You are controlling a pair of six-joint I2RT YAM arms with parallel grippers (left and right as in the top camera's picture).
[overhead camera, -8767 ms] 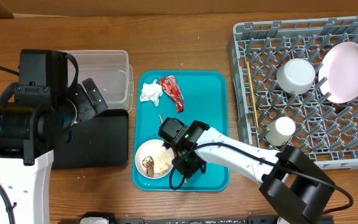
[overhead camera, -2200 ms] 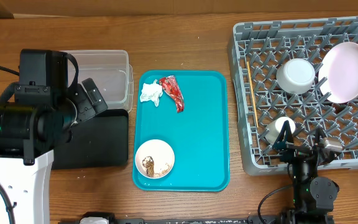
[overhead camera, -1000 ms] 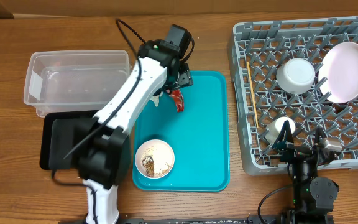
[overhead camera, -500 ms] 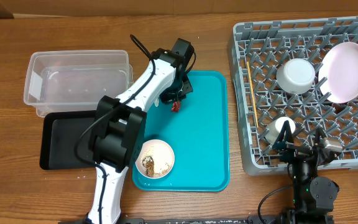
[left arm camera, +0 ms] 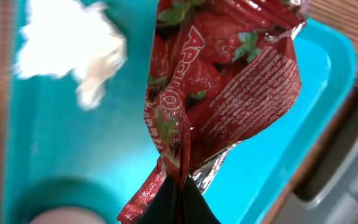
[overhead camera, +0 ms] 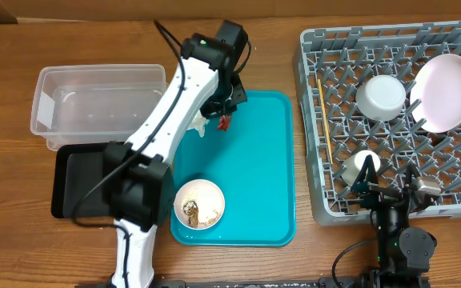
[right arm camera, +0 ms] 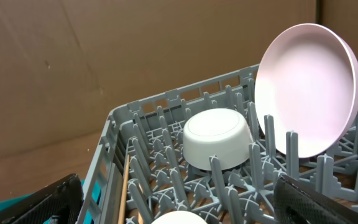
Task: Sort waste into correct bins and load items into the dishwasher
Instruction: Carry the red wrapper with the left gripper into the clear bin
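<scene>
At far left the tub (overhead camera: 98,100) sits on the surface (overhead camera: 14,48), its near edge overlapping the black tray (overhead camera: 74,188) below it. The left arm (overhead camera: 170,120) rises from the lower edge of the frame, crosses the black tray's right end and the teal tray's (overhead camera: 266,184) left rim, then bends at its wrist over that tray's upper-left corner. The left tool (overhead camera: 225,118) points down there, its fingers pressed together on one end of the red wrapper (left arm camera: 229,93). In the wrist view the wrapper fills the frame, with the tissue (left arm camera: 73,50) lying on the teal floor to its left. The scrap bowl (overhead camera: 199,203) rests at the teal tray's lower left, well apart from the tool. The tray's middle and right side show bare teal. A strip of bare wood separates its right rim from the rack (overhead camera: 314,160).

In the rack, a chopstick (overhead camera: 325,120) lies along the left side, an upturned bowl (overhead camera: 381,96) sits right of it, and the plate (overhead camera: 446,92) stands on edge at upper right. The cup (overhead camera: 361,168) is near the rack's lower edge. The right tool (overhead camera: 392,186) hangs just beside it, fingers spread wide and holding nothing.
</scene>
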